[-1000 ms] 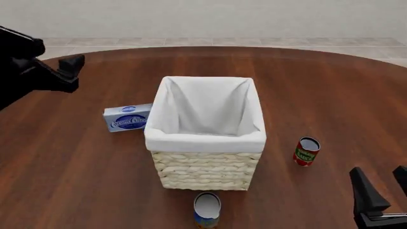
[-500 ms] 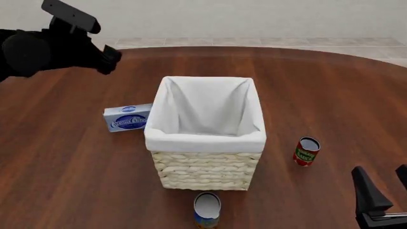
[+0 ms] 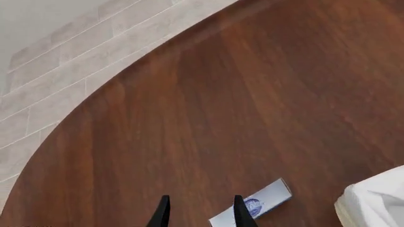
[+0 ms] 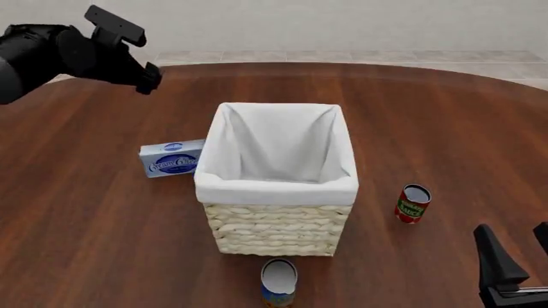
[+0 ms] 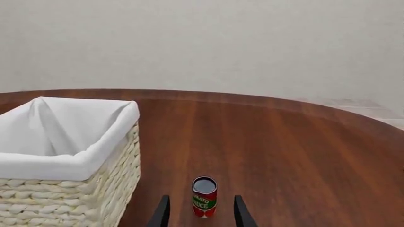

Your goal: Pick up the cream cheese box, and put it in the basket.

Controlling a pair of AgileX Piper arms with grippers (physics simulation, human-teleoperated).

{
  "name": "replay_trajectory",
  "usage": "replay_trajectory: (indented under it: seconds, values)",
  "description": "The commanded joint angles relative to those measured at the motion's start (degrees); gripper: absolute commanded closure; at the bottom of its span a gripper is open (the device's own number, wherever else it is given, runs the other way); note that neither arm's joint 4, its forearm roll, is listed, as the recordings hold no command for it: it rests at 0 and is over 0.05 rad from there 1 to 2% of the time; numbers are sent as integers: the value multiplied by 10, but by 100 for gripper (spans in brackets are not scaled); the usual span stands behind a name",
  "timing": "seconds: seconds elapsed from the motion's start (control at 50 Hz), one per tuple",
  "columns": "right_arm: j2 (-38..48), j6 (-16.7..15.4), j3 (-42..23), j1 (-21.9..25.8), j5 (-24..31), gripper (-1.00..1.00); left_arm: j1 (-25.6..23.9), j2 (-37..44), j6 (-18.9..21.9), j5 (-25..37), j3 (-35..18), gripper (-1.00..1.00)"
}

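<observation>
Front view: basket [image 4: 278,231] holds only its white lining [image 4: 278,154].

Even, diffuse light throughout, bright, no visible source. Sharp across all three views, no blur, no edge distortion, everything in focus near to far. Soft sheen on the table [image 4: 445,122] in the upper centre of the front view, no hard glare. Faint contact shadows only: under the basket [image 4: 278,231] and beside the red can [image 4: 412,204]. White lining near clipping, folds readable. Left gripper [image 4: 145,77] near black, little surface detail. Rendered look, no noise.
</observation>
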Motion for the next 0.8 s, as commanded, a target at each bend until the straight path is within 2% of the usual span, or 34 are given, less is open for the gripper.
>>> replay_trajectory:
  seconds: [0.02,0.16,0.24,0.36,0.48,0.64,0.68,0.7,0.8]
  values:
    - [-2,1,1,-1,1,-100,19,57,26,20,-47,-100]
    - [-2,1,2,-1,1,-100,-12,62,55,15,-18,-100]
    - [-2,1,3,-3,1,-100,-25,61,53,20,-21,-100]
    - [-1,0,5,-3,-1,-100,-55,40,62,13,4,-100]
    - [1,-1,5,-2,-2,-100,-51,36,92,-4,33,-100]
    - [3,-3,5,-2,-3,-100,-49,32,97,-1,40,-100]
    - [4,-4,4,-2,-3,-100,-47,31,104,-3,46,-100]
    - [5,-4,4,-2,-5,-100,-39,33,121,-9,53,-100]
    - [5,-5,4,-1,-5,-100,-36,31,134,-17,70,-100]
